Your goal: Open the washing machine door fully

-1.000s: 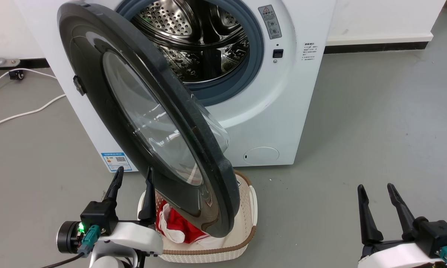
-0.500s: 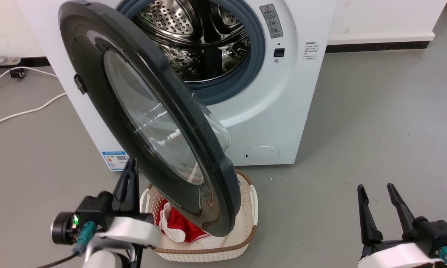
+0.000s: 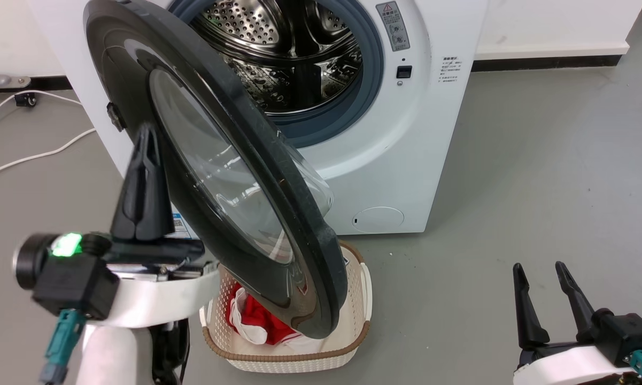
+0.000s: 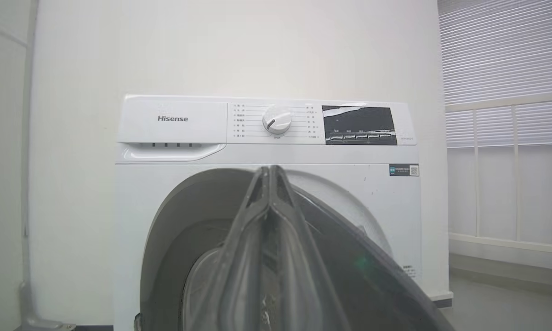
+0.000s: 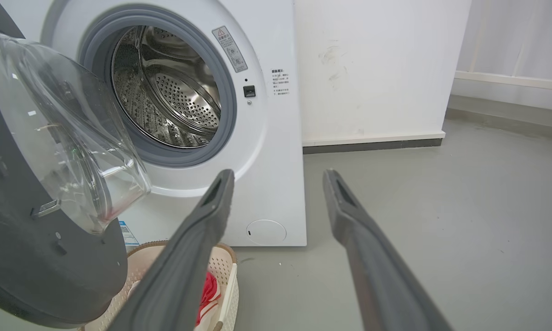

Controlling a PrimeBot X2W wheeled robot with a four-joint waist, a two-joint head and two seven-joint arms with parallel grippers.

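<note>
Door-swinging step: left gripper (image 3: 145, 140), fingers together, by the half-open washing machine door (image 3: 219, 160); next, push it wider.

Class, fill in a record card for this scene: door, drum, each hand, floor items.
Door: washing machine door partly open, hanging over the basket
Drum: steel, visible part empty
Left hand: shut, raised beside the door's outer face; contact unclear
Right hand: open, low, apart from the washing machine
Floor: white basket holding red-and-white cloth; white cable
</note>
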